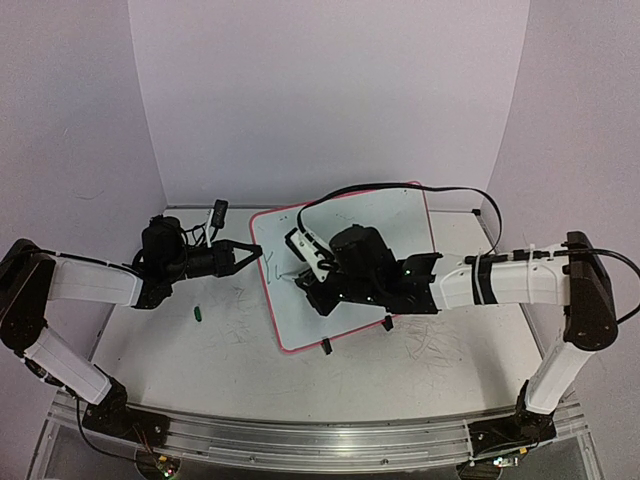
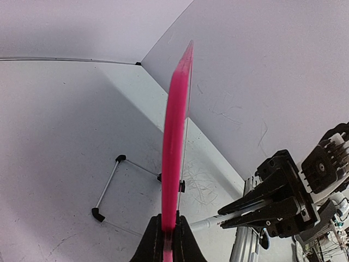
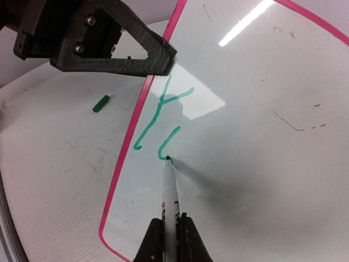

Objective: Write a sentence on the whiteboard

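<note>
Green ink shows that the writing has only just begun. In the right wrist view the sentence point(image 3: 162, 101) is just one letter like a Y and a small hook next to it. They sit near the left side of the whiteboard point(image 3: 262, 136). The rest of the board is bare, apart from a few faint grey marks.

In the top view the whiteboard lies slanted in the middle of the picture, on the white tabletop point(image 1: 200, 360). The left pincer point(image 2: 166, 234) is closed tight on the board's pink edge, at the bottom middle of its own view. It looks like it is holding the board steady.

The right pincer point(image 3: 169, 240) is closed on a thin white marker point(image 3: 170, 191), at the bottom middle of its view. The marker's tip touches the board at the bottom of the green hook. A small green cap point(image 3: 101, 103) lies alone on the tabletop, to the left of the board.

I think the step now is drawing the second letter. Next, the tip should press softly and slide on to finish that letter. Then it should move bit by bit toward the right side of the frame, where there is plenty of room. The left pincer should not let go, or the board may slip and the line may wobble.
</note>
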